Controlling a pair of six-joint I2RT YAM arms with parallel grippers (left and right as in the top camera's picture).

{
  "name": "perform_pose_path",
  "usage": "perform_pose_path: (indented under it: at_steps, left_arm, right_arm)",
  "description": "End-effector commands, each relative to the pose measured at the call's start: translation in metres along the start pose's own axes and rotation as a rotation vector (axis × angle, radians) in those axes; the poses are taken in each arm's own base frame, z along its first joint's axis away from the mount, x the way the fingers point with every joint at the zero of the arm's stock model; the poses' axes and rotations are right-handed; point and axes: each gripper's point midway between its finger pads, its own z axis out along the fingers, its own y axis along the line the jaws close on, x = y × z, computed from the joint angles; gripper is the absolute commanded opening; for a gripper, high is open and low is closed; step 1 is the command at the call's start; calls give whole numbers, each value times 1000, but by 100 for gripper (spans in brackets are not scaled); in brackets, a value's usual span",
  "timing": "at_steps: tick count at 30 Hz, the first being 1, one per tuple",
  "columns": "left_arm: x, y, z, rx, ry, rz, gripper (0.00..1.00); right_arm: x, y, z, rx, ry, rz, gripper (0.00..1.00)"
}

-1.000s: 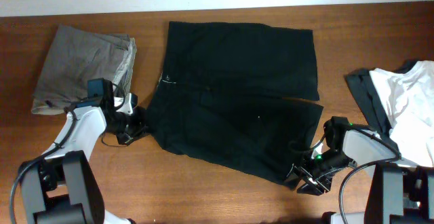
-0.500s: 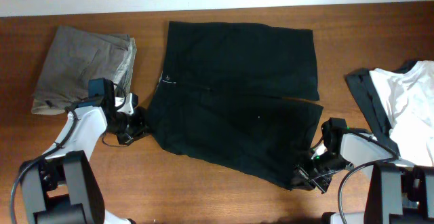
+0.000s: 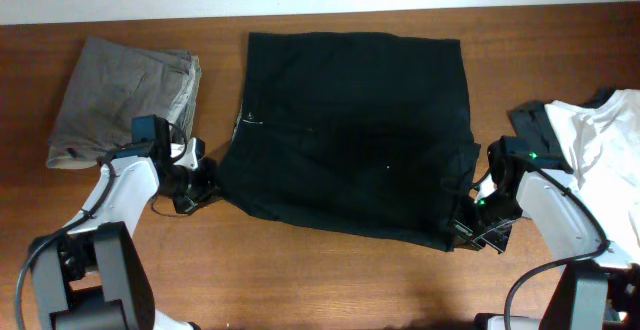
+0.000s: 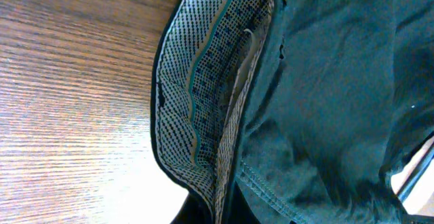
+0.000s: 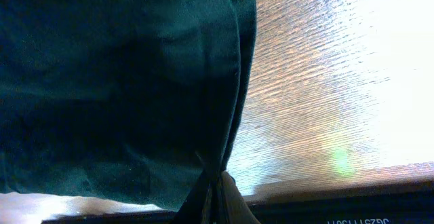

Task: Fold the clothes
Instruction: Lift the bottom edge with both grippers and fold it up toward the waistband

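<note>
The black shorts (image 3: 350,130) lie in the middle of the table with the legs side by side. My left gripper (image 3: 203,183) is shut on the waistband at the shorts' lower left corner; the left wrist view shows the patterned waistband lining (image 4: 203,108). My right gripper (image 3: 462,232) is shut on the leg hem at the lower right corner; the right wrist view shows the dark fabric (image 5: 122,81) pinched between the fingers (image 5: 218,190). A small white label (image 3: 247,121) shows at the waistband.
A folded grey garment (image 3: 120,95) lies at the back left. A white shirt (image 3: 605,150) on dark fabric lies at the right edge. The wooden table (image 3: 300,280) runs along the front.
My right gripper has carried the lower leg's hem up and to the right, and the leg still lies beside the other one. The left gripper has held still.
</note>
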Motion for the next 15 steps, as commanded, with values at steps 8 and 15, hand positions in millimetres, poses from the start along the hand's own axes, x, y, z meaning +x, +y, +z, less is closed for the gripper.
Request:
perform_pose_path:
  at_steps: [8,15]
  left_arm:
    - [6,-29,-61,4,-150,188,0]
    - [77,-32,-170,-157,-421,255,0]
  right_arm:
    - [-7,39,-106,-71,-214,-149,4]
    - [31,54,-213,-103,-382,-247,4]
